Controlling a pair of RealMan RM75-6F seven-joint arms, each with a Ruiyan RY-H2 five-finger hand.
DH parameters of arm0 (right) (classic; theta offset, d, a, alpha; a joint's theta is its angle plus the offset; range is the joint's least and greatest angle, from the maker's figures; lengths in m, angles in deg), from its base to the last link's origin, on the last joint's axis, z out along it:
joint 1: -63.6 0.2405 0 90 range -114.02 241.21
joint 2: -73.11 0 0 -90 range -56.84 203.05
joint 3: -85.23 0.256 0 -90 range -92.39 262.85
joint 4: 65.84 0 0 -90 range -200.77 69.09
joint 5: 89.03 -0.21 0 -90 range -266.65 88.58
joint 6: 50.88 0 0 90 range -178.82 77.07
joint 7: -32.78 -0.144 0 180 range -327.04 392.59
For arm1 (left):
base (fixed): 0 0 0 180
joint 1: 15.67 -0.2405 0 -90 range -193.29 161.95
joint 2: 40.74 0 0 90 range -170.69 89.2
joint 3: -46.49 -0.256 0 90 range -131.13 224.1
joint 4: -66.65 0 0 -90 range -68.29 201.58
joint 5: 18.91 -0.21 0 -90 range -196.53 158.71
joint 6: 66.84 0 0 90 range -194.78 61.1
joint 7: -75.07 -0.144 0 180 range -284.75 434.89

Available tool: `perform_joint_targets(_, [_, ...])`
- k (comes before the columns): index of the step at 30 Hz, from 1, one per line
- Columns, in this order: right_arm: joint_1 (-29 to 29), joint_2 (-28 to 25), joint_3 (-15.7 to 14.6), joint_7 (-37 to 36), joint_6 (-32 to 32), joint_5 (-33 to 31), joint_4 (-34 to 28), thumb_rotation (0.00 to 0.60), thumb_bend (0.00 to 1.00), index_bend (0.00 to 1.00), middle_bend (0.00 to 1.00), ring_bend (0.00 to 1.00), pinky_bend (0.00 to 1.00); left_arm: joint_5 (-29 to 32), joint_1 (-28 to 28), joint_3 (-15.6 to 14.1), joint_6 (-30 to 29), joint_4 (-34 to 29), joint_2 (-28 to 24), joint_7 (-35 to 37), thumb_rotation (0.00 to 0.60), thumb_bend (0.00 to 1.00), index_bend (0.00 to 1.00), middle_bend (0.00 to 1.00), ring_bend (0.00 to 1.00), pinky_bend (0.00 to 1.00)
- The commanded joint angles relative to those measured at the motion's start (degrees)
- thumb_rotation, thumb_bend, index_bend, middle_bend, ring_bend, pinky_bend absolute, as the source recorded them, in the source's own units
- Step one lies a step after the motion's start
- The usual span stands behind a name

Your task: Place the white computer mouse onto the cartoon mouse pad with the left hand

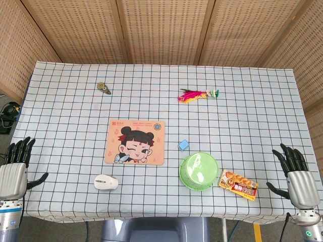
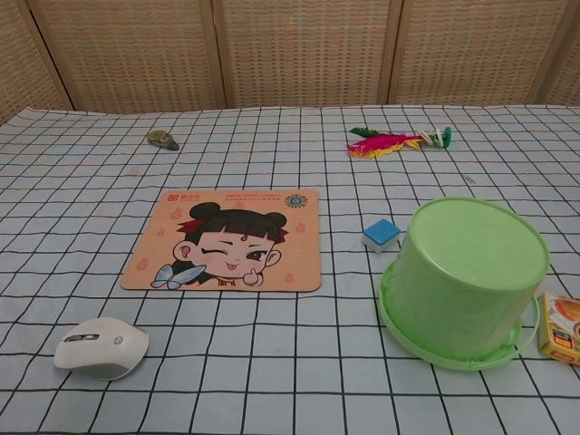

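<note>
The white computer mouse [image 1: 106, 182] [image 2: 101, 347] lies on the checked cloth just in front of the cartoon mouse pad [image 1: 136, 141] [image 2: 227, 239], near the pad's front left corner and apart from it. My left hand [image 1: 13, 170] hovers at the table's front left edge, well left of the mouse, fingers spread and holding nothing. At the front right edge my right hand [image 1: 297, 174] is likewise spread and empty. Neither hand shows in the chest view.
An upside-down green bucket [image 1: 199, 171] [image 2: 466, 276] stands right of the pad, with a small blue cube [image 1: 183, 145] [image 2: 381, 234] behind it and a snack packet [image 1: 238, 184] [image 2: 562, 328] to its right. Further back lie a feather shuttlecock [image 1: 196, 95] [image 2: 394, 142] and a small dark trinket [image 1: 104, 87] [image 2: 163, 140].
</note>
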Motion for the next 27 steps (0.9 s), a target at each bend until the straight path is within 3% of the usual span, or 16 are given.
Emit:
perform_joint_targets(1, [-0.01, -0.01, -0.04, -0.07, 0.11, -0.05, 0.03, 0.600, 0.08, 0.14, 0.00, 0.00, 0.00, -0.15, -0.04, -0.03, -0.16, -0.02, 0.03, 0.04, 0.600, 0.12, 0.01, 0.00, 0.00, 0.00])
perform_joint_targets(27, [0.12, 0.04, -0.24, -0.04, 0.78, -0.23, -0.01, 0.600, 0.07, 0.14, 0.00, 0.00, 0.00, -0.59, 0.39, -1.64, 2.20, -1.50, -0.19, -0.05, 0.600, 0.12, 0.01, 0.00, 0.00, 0.00])
